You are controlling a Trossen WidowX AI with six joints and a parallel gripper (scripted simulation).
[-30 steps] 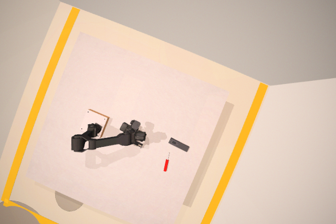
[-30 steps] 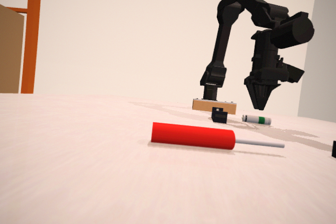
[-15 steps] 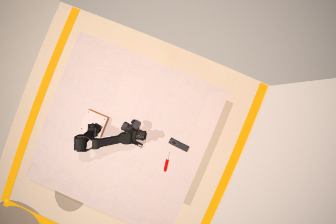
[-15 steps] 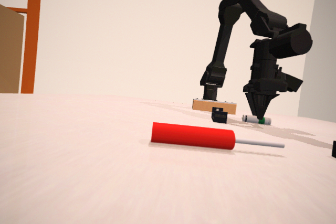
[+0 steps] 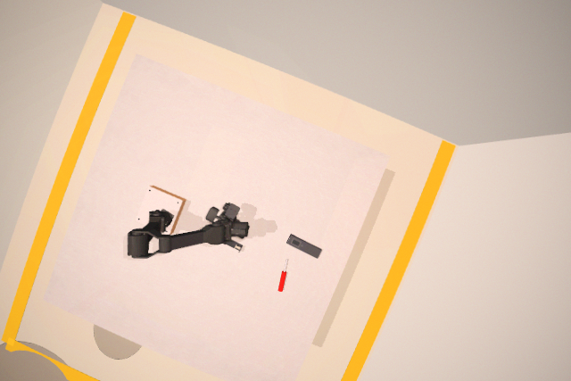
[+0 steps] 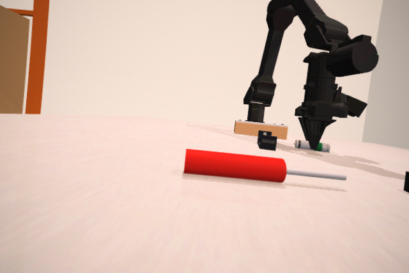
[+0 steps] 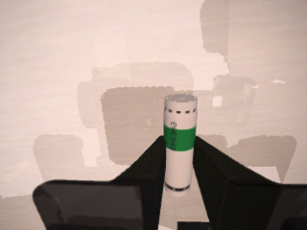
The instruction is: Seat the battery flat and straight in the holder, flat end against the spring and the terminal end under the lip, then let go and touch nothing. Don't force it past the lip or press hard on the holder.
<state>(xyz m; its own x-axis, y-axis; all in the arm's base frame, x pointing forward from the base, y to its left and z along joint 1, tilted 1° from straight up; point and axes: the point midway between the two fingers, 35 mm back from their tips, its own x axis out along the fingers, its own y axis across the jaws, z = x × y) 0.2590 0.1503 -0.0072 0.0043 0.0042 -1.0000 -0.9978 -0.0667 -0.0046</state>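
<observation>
The hand point(image 7: 178, 160) is closed around the one battery point(image 7: 179, 144), its two fingers touching the battery's sides low on the table point(image 6: 99, 224). In the wrist view the battery stands at center with its green band between the fingertips. In the top view, the one dark holder point(image 5: 303, 245) lies just below the hand, close to it. One red screwdriver point(image 5: 282, 277) lies below and to the right of the holder, apart from it. Bare table stretches from the arm's reach to the two yellow edge strips point(image 5: 69, 164).
</observation>
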